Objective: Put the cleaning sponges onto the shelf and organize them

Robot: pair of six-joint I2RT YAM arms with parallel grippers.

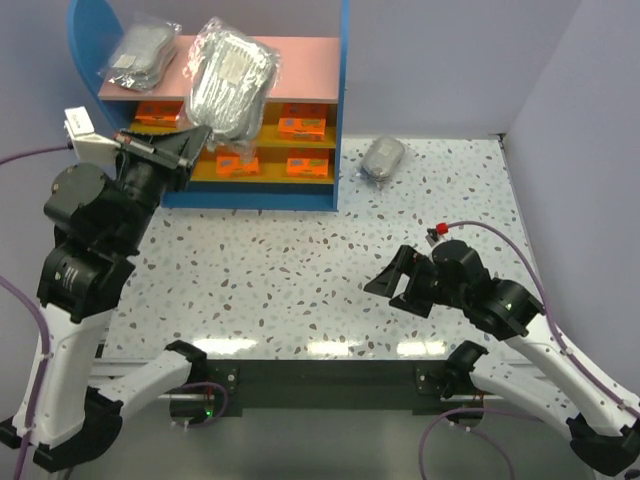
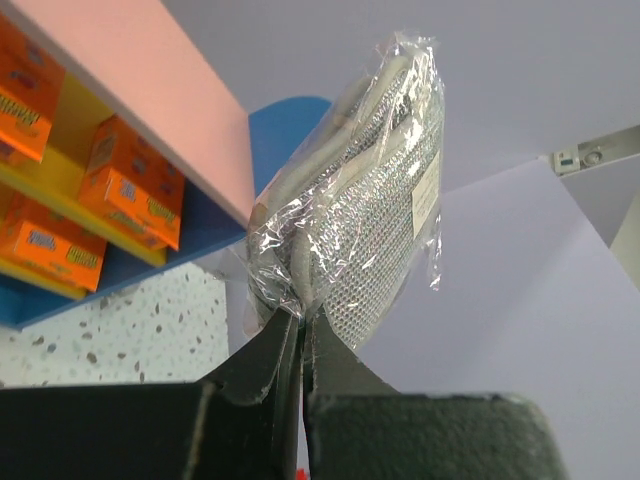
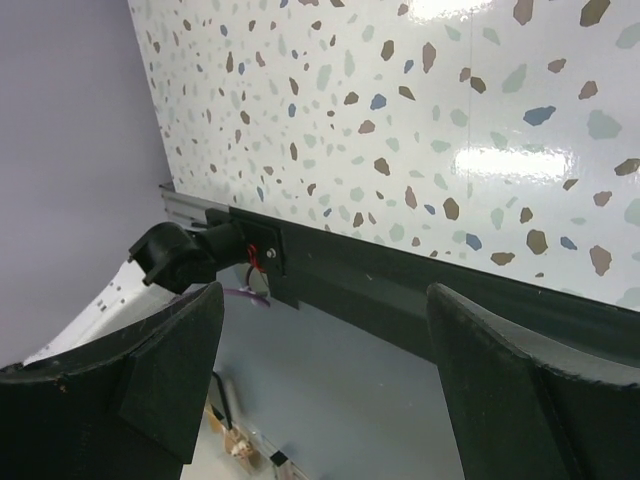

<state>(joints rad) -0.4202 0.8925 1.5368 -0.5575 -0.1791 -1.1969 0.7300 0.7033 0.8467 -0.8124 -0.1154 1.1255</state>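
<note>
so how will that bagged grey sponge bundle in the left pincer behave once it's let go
Probably slippery: the left pincer grips the bagged grey sponge bundle by one edge through crinkly clear film. Likely light, since that edge grip alone carries it. It looks soft and lumpy, so it may slump rather than sit flat.

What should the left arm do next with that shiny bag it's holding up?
Probably ease the bagged bundle forward and lower it onto the pink top board, right of the other bundle lying there. The left pincer is shut on its edge, holding it up by the board's front, apparently not resting yet.
</note>
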